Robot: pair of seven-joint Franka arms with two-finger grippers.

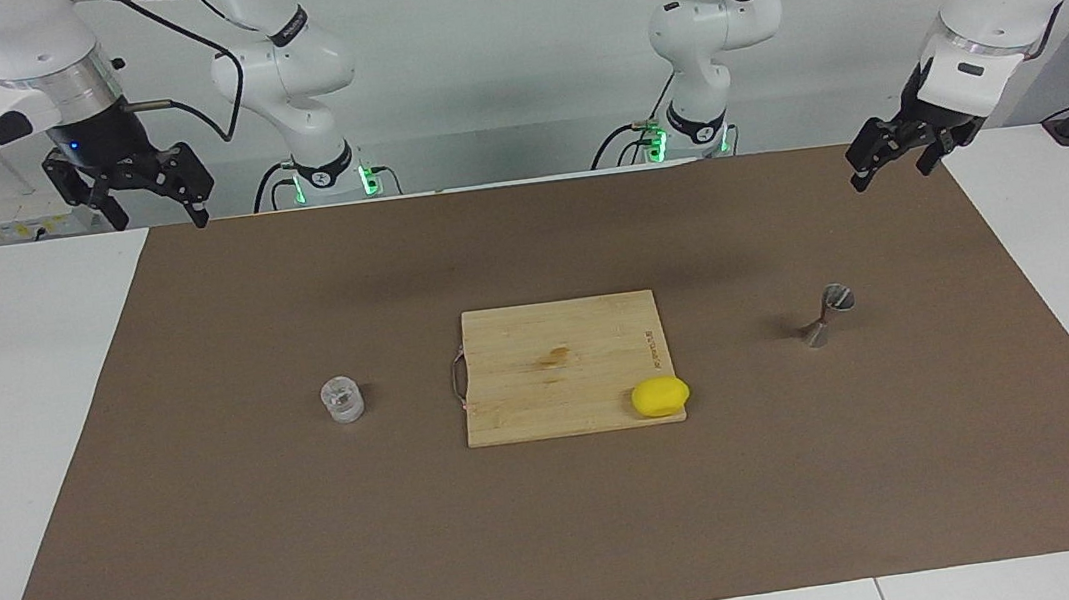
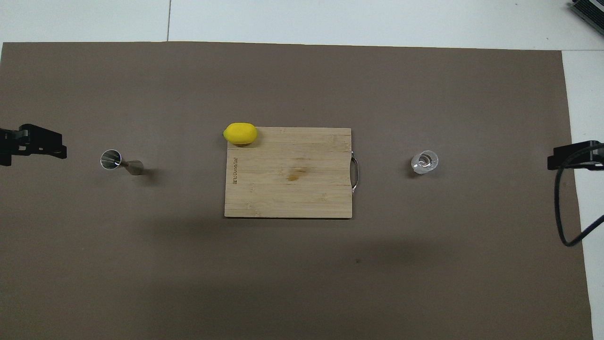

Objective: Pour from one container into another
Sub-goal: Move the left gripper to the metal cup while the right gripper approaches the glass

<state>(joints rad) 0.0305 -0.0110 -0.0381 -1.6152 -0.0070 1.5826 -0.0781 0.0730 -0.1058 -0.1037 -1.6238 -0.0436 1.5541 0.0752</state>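
Note:
The small clear glass tumbler (image 1: 343,399) (image 2: 424,162) stands on the brown mat toward the right arm's end of the table. The silvery hourglass jigger (image 1: 826,315) (image 2: 121,163) stands on the mat toward the left arm's end, its upper cup facing up. My right gripper (image 1: 160,218) (image 2: 573,156) hangs open and empty, high over the mat's edge at the right arm's end, well away from the tumbler. My left gripper (image 1: 891,174) (image 2: 34,143) is also open and empty, raised over the mat's edge at the left arm's end, apart from the jigger.
A wooden cutting board (image 1: 549,339) (image 2: 288,198) with a metal handle lies mid-mat between the two vessels. A yellow lemon (image 1: 660,396) (image 2: 240,133) rests on the board's corner that is farthest from the robots, toward the jigger. White tabletop (image 1: 28,448) borders the mat.

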